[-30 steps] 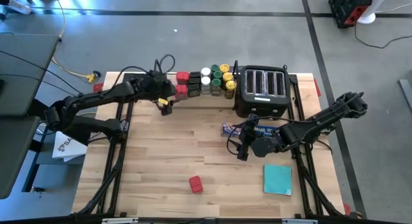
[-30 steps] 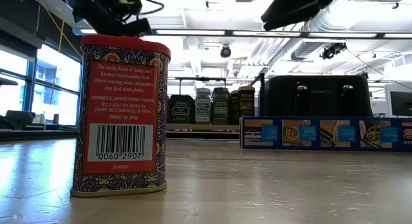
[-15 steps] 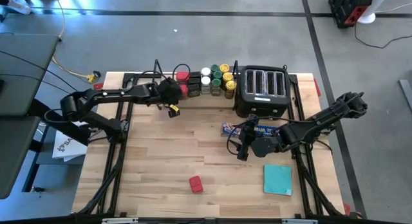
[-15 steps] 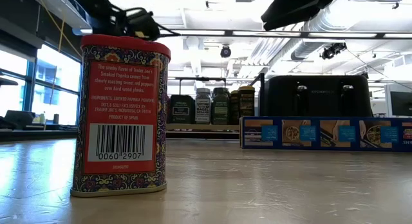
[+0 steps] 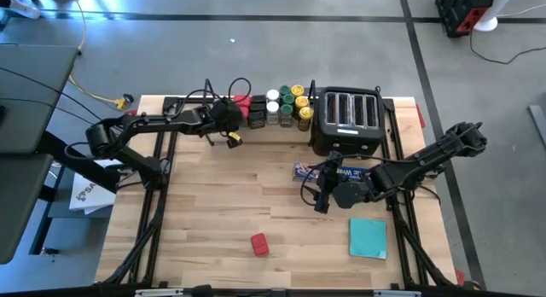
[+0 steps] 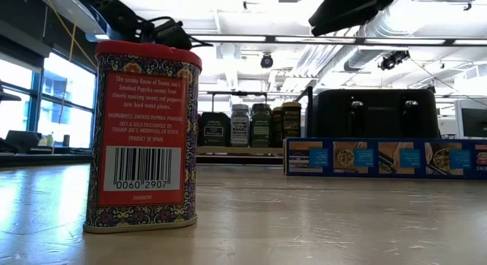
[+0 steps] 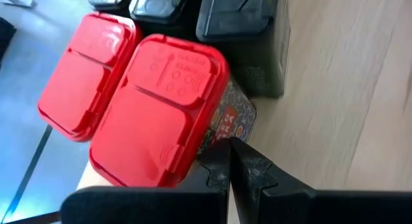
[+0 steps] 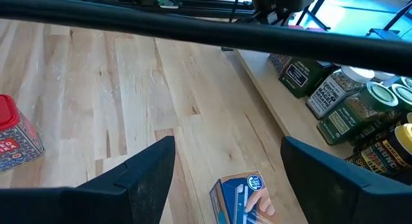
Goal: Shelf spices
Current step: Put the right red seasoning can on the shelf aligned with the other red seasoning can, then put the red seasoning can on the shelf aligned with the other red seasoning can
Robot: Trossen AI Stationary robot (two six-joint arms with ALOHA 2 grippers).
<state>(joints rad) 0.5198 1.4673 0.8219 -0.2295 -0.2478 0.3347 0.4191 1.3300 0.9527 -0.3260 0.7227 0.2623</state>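
The spices stand in a row on the shelf (image 5: 271, 126) at the table's far edge: two red tins (image 7: 154, 114), dark tins (image 7: 241, 31) and round jars (image 5: 288, 104). Another red tin (image 5: 259, 244) stands alone on the table near the front edge, large in the low view (image 6: 144, 135). My left gripper (image 5: 232, 135) is shut, and its tips are at the nearer of the two red tins on the shelf. My right gripper (image 5: 314, 193) hangs open mid-table above the end of a blue box (image 8: 243, 197) and touches nothing. My left gripper has its shut fingertips (image 7: 222, 161) against the patterned side wall (image 7: 230, 124) of the nearer red tin, high on the side that faces the table's near edge. The fingers come in slanting down from the table's left and near side. The tin stands upright beside the other red tin.
A black four-slot toaster (image 5: 348, 118) stands to the right of the jars. The long blue box (image 5: 343, 171) lies in front of it. A flat teal square (image 5: 368, 237) lies at the front right. Bare wood stretches across the table's left and middle.
My left gripper has gone toward the table's right edge and a little toward the far edge, up to the red tins on the shelf. My right arm has kept still.
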